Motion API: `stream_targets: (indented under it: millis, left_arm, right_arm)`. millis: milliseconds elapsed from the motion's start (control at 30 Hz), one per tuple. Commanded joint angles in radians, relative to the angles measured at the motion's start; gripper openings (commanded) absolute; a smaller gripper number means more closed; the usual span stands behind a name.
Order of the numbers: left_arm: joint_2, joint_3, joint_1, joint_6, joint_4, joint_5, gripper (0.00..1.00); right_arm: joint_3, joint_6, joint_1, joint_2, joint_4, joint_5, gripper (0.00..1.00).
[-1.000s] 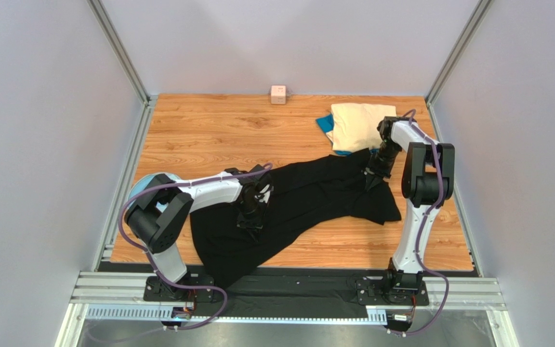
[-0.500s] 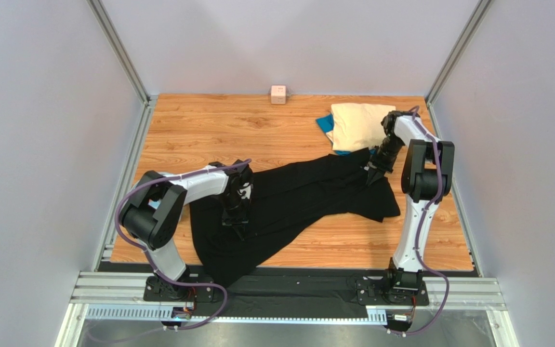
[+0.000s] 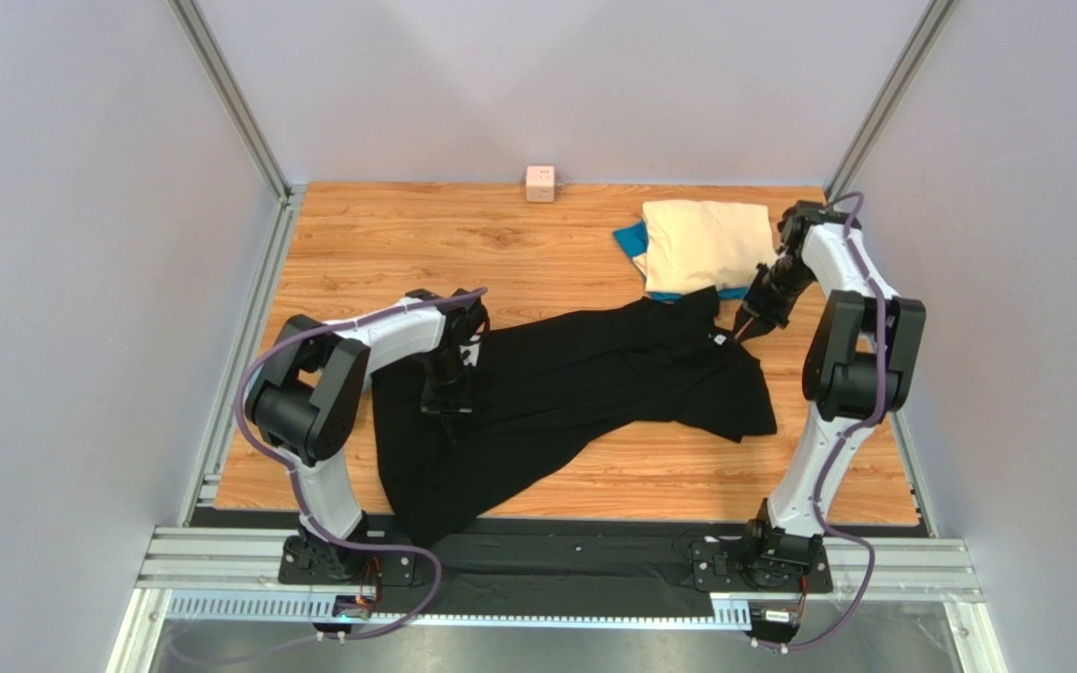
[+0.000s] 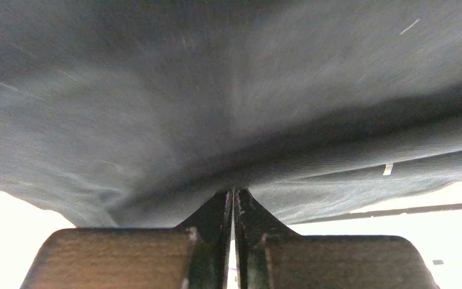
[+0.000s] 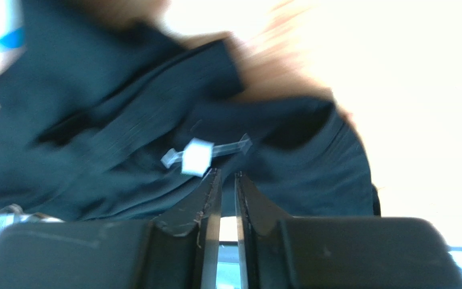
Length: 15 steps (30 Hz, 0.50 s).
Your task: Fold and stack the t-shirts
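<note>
The black t-shirt lies crumpled across the middle of the table. It runs diagonally from the near edge at 7 o'clock up toward 2 o'clock. Its far right tip touches the pale cream t-shirt, which lies folded near the far right corner at about 1 o'clock. The bright blue t-shirt lies under the cream one, with only a strip showing at the cream one's 9 o'clock side and along its near edge.

The left tool points down onto the black shirt's left part, at about 9 o'clock of the cloth. In the left wrist view its fingers are pressed together, with no fabric between them, and the black cloth lies loose beyond the tips.

The right tool sits at the shirt's 2 o'clock corner, just beside the cream shirt. In the right wrist view its fingers stand slightly parted with nothing between them. Blurred black cloth lies beyond them, bearing a small white tag.

A small pink cube rests at 12 o'clock against the far edge, well apart from the shirts.
</note>
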Motion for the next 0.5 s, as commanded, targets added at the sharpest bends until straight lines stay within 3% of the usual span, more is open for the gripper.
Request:
stream_targets:
  millis: [0,267,467]
  left_arm:
    - [0.002,0.131,0.007,0.044,-0.02,-0.089,0.1]
    - [0.167,0.415,0.047,0.101,-0.097,-0.135,0.16]
    - [0.25,0.543,0.091,0.081,-0.086,-0.135,0.16]
  right_arm:
    - [-0.012,0.006,0.005,-0.205,0.048,-0.076,0.2]
    - [-0.179,-0.011,0.132,-0.349,0.021,-0.099,0.21]
    - [-0.122,0.004,0.209,-0.303,0.027,-0.109,0.21]
